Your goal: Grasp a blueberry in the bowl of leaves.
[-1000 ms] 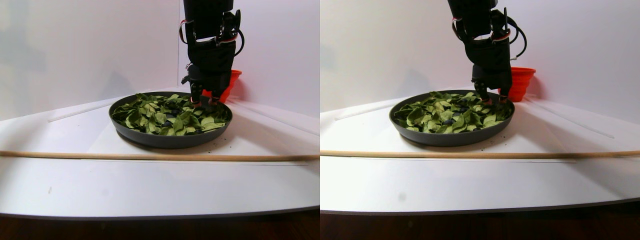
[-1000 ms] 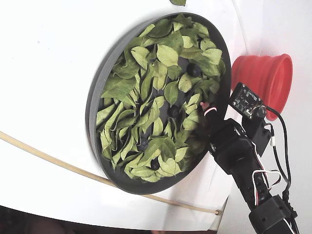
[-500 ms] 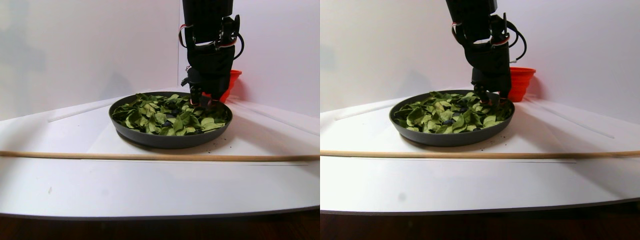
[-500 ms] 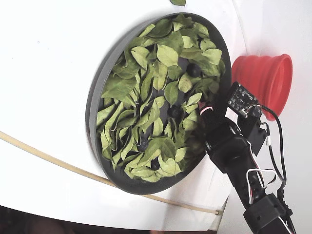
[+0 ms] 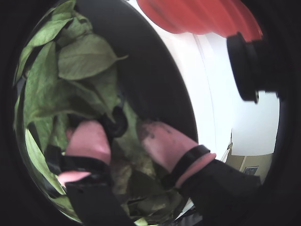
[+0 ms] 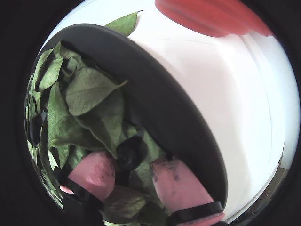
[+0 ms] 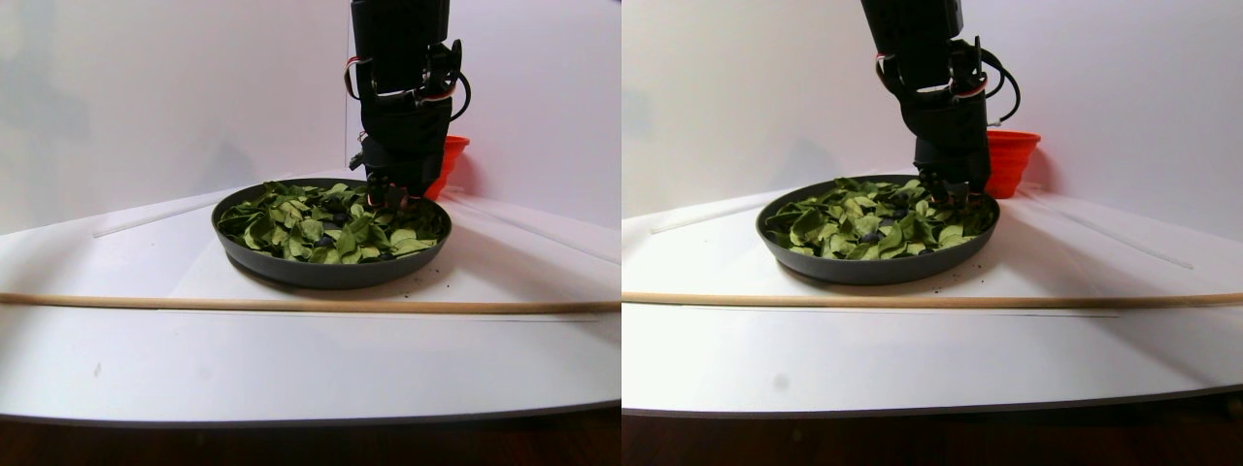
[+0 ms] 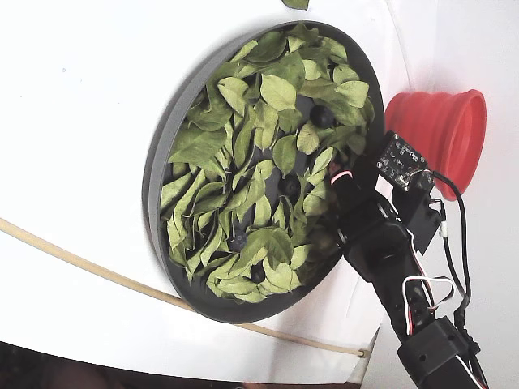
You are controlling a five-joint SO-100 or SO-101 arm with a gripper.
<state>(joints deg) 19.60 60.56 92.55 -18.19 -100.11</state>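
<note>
Here the hand (image 6: 136,172) sits low in the bowl (image 6: 188,127), pink fingers (image 6: 176,186) parted, nothing gripped, a dark blueberry (image 6: 128,154) just ahead between the tips among the leaves (image 6: 89,94). Likely small, soft, rolls and squashes easily; pinch gently across its middle. Fixed view shows other blueberries (image 8: 322,115) beyond the hand, and the red cup (image 8: 442,134) beside it.

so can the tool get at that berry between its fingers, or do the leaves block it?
Probably yes. In both wrist views the blueberry sits exposed just ahead of the open tool, fingers on either side. Leaves crowd its edges inside the bowl, but none cover it.
</note>
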